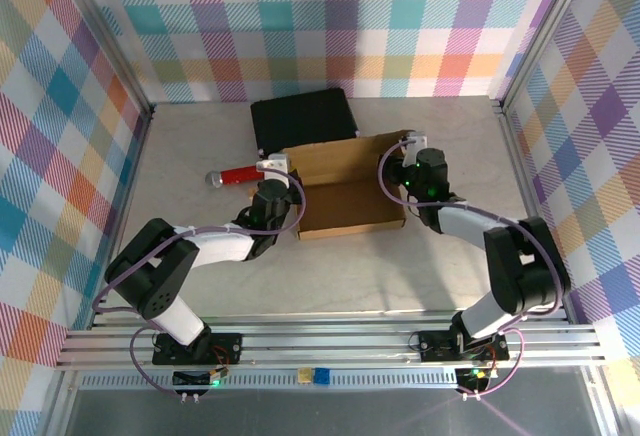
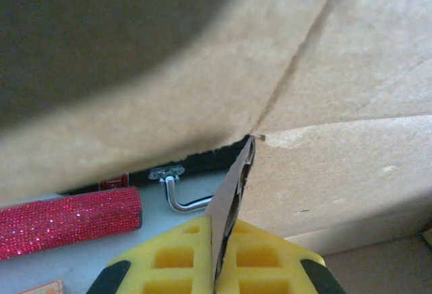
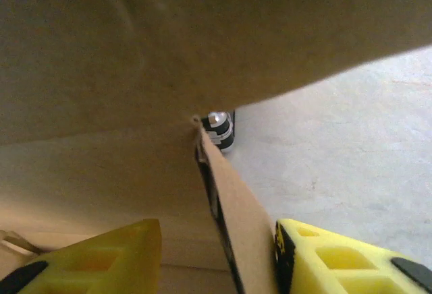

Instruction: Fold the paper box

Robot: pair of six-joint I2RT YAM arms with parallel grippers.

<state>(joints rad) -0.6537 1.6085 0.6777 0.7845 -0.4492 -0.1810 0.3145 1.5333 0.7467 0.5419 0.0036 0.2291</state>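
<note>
The paper box (image 1: 345,191), brown cardboard with its side walls partly raised, lies in the middle of the table. My left gripper (image 1: 276,184) is at the box's left side. In the left wrist view its yellow fingers (image 2: 169,260) are shut on a thin upright cardboard flap (image 2: 229,199). My right gripper (image 1: 411,163) is at the box's right side. There the jaws stand apart around an upright cardboard wall (image 3: 236,213): the right finger (image 3: 337,260) lies against it and the left finger (image 3: 101,260) is clear of it.
A black hard case (image 1: 303,119) lies just behind the box, its metal handle (image 2: 177,189) near my left fingers. A red glittery cylinder (image 1: 235,176) lies left of the box. Plaid walls close in the table on three sides.
</note>
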